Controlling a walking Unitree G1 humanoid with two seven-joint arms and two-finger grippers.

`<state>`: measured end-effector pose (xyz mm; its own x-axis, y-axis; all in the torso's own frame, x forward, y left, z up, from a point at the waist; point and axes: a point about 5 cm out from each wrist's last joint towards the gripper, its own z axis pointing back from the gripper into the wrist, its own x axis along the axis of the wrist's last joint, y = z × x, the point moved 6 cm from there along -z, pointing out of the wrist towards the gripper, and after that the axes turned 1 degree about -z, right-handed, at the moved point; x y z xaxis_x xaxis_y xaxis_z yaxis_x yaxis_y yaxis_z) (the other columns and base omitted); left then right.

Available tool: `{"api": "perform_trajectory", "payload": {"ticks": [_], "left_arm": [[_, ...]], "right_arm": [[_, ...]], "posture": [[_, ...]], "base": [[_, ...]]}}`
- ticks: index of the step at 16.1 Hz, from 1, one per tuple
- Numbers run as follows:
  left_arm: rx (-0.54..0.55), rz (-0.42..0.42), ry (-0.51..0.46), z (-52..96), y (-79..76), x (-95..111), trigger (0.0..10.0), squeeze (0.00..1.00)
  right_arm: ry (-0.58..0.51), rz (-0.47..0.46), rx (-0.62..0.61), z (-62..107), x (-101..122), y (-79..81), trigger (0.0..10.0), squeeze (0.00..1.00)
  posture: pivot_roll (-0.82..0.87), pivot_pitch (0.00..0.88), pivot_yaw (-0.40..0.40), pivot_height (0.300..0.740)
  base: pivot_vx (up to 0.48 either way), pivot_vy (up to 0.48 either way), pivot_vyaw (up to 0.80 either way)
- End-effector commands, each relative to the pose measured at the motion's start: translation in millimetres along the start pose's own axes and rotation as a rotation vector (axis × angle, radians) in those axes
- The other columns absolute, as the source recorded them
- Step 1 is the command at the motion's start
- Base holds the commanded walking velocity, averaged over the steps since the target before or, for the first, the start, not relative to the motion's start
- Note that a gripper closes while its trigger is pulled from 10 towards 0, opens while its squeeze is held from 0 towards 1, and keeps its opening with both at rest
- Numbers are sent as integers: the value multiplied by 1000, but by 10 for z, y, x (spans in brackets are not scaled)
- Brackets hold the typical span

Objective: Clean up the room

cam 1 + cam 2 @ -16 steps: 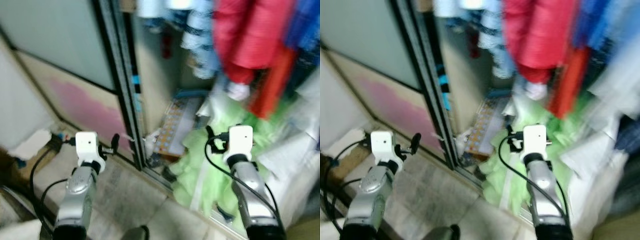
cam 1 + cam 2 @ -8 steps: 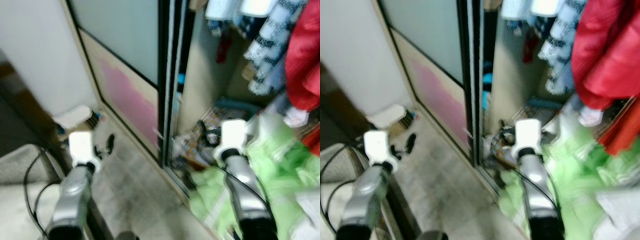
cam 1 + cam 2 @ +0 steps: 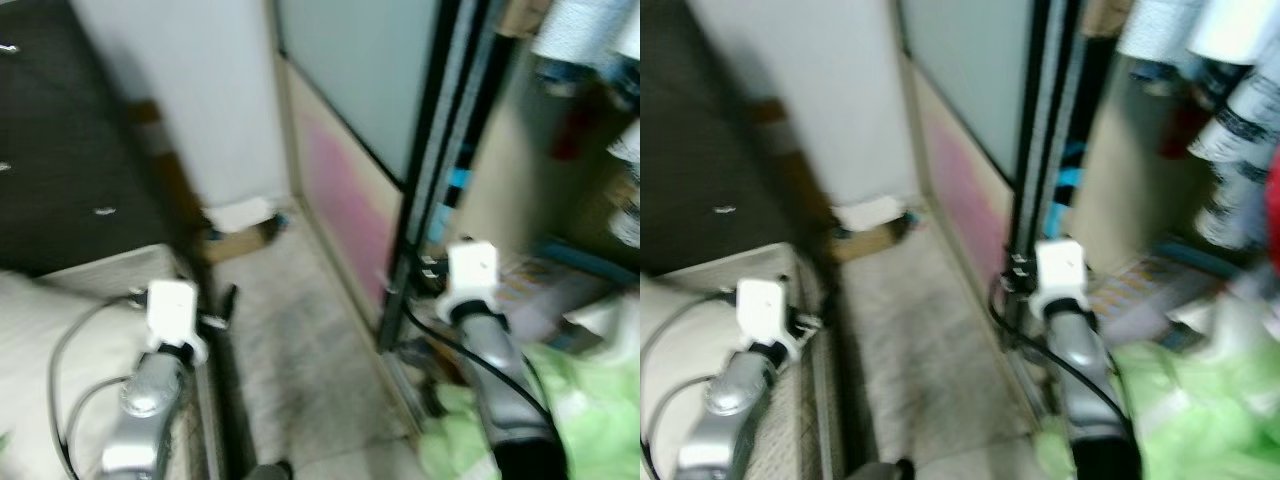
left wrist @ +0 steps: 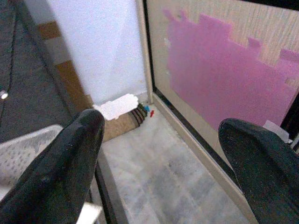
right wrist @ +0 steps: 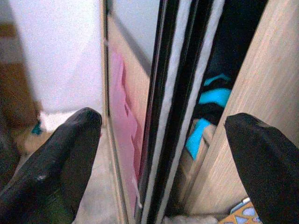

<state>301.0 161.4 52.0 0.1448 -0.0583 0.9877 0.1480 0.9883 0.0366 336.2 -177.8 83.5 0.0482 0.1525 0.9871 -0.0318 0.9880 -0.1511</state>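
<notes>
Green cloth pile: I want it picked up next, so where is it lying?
In the left eye view the green cloth pile lies low on the robot's right, on the wardrobe floor past the sliding door frame, beside the right arm.

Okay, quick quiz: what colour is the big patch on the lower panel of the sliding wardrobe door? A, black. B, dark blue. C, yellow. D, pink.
D: the lower panel of the sliding door carries a large pink patch on its pale wood-grain surface, seen close up in the left wrist view between the open fingers of the left tool.
</notes>
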Motion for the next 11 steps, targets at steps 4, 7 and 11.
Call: {"api": "perform_trajectory", "payload": {"ticks": [4, 7, 11], "left_arm": [[52, 49, -72, 40, 108, 142, 10000, 0], [150, 66, -74, 63, 232, 150, 10000, 0], [46, 98, -134, -67, 18, 420, 10000, 0]], "right_arm": [[-30, -28, 18, 6, 83, 85, 10000, 55], [-28, -42, 45, -103, 93, 156, 10000, 24], [-118, -65, 28, -240, 403, 205, 10000, 12]], "posture": [[51, 0, 6, 740], [93, 0, -33, 740], [81, 0, 34, 740]], "base": [[0, 0, 794], [0, 0, 396], [0, 0, 0]]}}
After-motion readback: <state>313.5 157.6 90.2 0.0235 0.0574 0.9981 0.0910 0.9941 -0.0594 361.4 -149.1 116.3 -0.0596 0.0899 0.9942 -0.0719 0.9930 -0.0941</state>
